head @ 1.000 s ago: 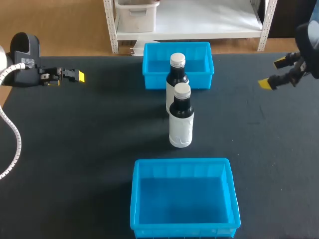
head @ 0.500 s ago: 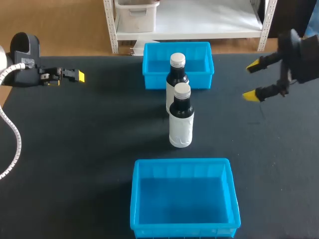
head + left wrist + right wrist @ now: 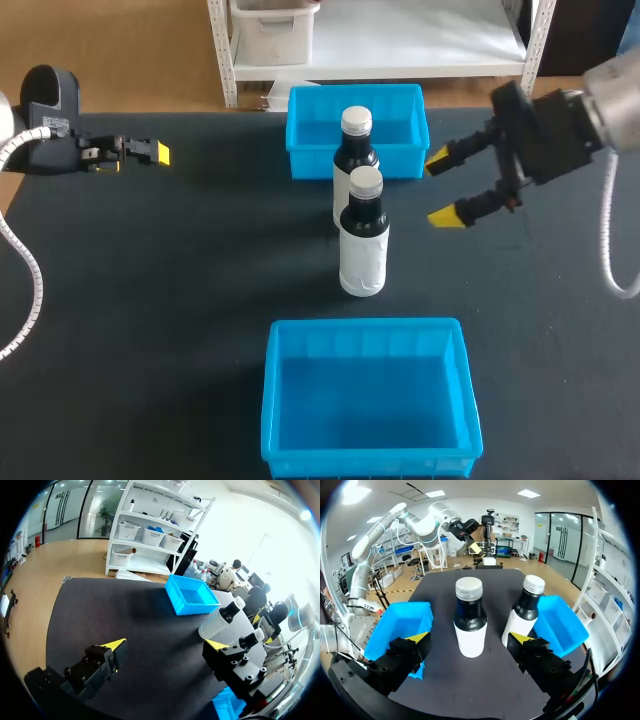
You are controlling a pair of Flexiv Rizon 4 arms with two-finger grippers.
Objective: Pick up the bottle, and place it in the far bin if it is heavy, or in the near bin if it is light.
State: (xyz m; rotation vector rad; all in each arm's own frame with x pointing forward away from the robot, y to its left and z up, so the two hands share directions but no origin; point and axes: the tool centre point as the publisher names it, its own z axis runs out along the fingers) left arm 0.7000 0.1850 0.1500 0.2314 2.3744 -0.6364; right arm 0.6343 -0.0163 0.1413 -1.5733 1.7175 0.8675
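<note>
Your black desk (image 3: 180, 300) carries everything here. The near bin (image 3: 370, 465), bright blue and open-topped, sits at the desk's near edge, and the smaller-looking far bin (image 3: 310, 160), of the same blue, sits at the far edge, roughly in line with it. Between the two bins stand two dark bottles with white labels and pale caps, both upright on the desk and in neither bin. The front bottle (image 3: 363, 245) is about midway between the bins, and the rear bottle (image 3: 355, 150) stands just behind it, close to the far bin's near wall. The right wrist view shows a narrow gap between the two bottles. Your right arm comes in from the right, and its right hand (image 3: 440, 188) hangs above the desk beside the bottles. It is level with the rear bottle's lower half but well short of touching either one. Its yellow-tipped fingers are spread wide with nothing between them, and in its own view the front bottle lies straight ahead of the gap. Your left hand (image 3: 165, 644) sits far off near the desk's left edge, well apart from the bottles and bins, its fingers likewise spread wide and holding nothing.
</note>
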